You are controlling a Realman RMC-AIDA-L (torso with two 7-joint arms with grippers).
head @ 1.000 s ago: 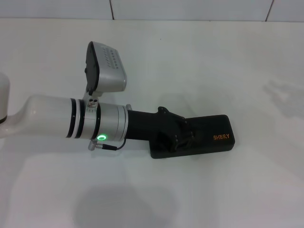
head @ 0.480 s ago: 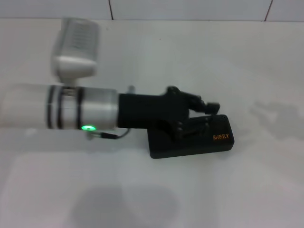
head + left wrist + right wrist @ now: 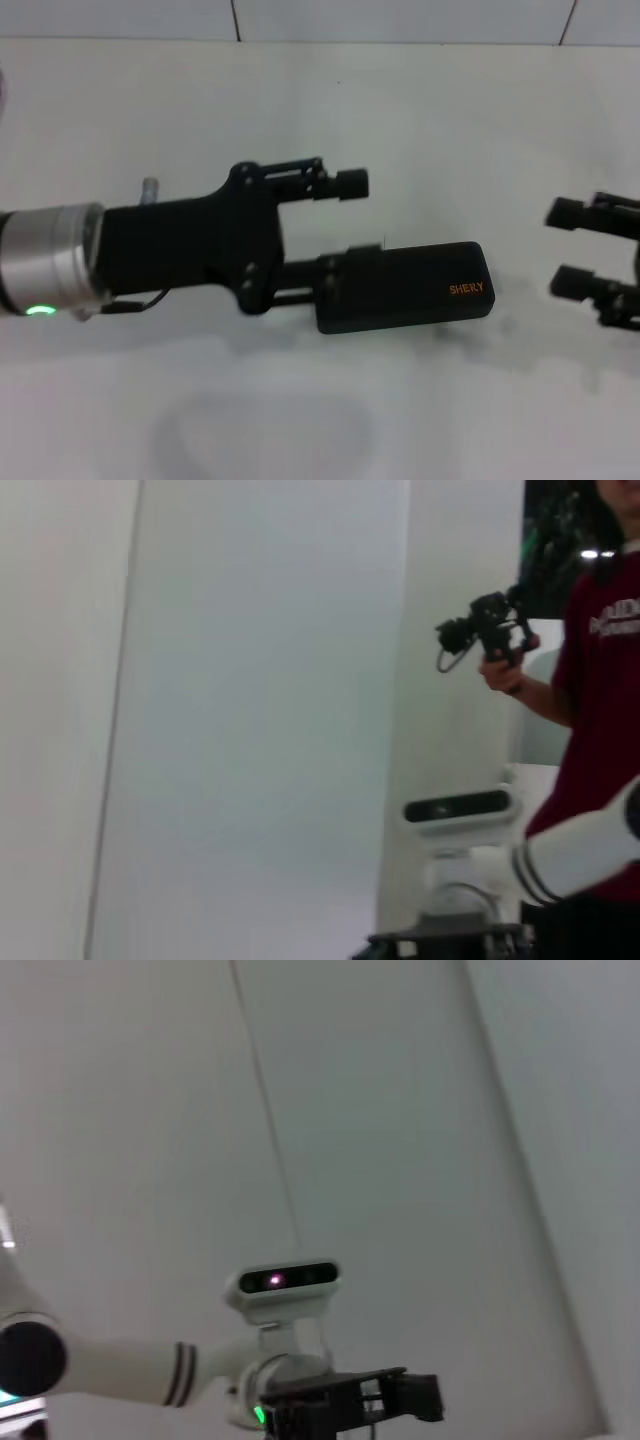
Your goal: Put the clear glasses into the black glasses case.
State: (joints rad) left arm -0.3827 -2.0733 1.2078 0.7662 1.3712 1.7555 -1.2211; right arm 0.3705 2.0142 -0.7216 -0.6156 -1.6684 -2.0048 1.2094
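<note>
Currently the black glasses case [image 3: 405,287] lies shut near centre of the white table [image 3: 420,120]: rectangular hard shell, matte, rounded corners, orange lettering toward its right end. Clear glasses not visible in any view.

L gripper [image 3: 352,222], black w/ linkage fingers, reaches in from the left above the case; fingers spread wide, nothing between them. One fingertip [image 3: 351,183] sits on the far side, apart from the case; the other overlaps the case's left end, contact not determinable. Metallic wrist collar w/ green light behind it.

R gripper [image 3: 568,248] at the right edge, well apart from the case's right end; two black fingertips parted, holding nothing.

Table smooth, glossy, faint shadows; open surface on near, far and right sides of the case. Tiled wall [image 3: 400,18] along the far edge.

Wrist views show only pale wall panels, the other arm, and a person [image 3: 598,680] holding a camera rig.
</note>
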